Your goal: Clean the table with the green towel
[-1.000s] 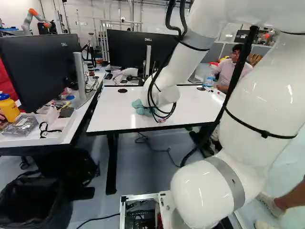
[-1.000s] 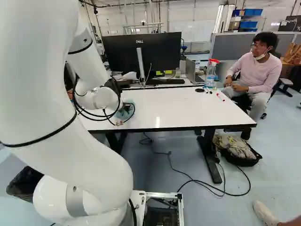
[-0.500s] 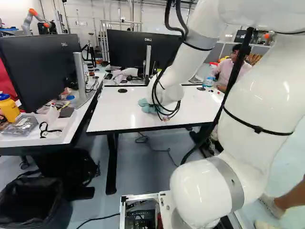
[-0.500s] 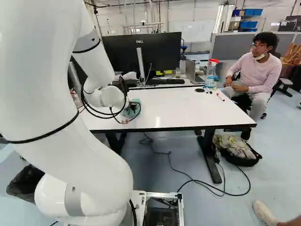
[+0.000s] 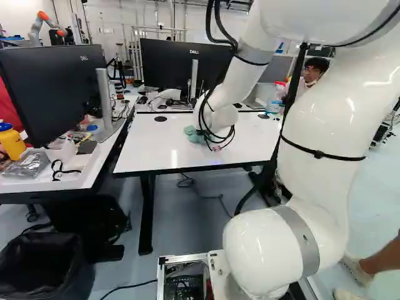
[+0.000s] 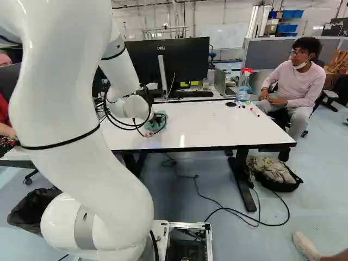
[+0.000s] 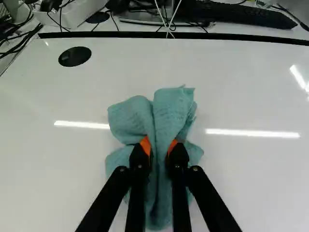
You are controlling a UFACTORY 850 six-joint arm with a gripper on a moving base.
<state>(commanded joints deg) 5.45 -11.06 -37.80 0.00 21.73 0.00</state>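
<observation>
Green towel (image 7: 171, 108): bunched, down on the table (image 5: 150, 147), grasped between my jaws, orange pads (image 7: 145, 144) pressing it from two sides. White surface runs out all around it; far edge ahead, well apart; near edge toward my base. Black disc (image 7: 75, 56) ahead, off to one side. Keyboard (image 7: 236, 14) and monitor (image 6: 163, 60) past far edge. Red marker (image 6: 254, 111) toward table's right end, right base view. Since a second ago, towel and arm (image 5: 319, 125) shifted rightward, slightly farther out.

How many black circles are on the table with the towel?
2: in the left base view, one circle far left on the table, another circle far right. The arm may hide more.
</observation>
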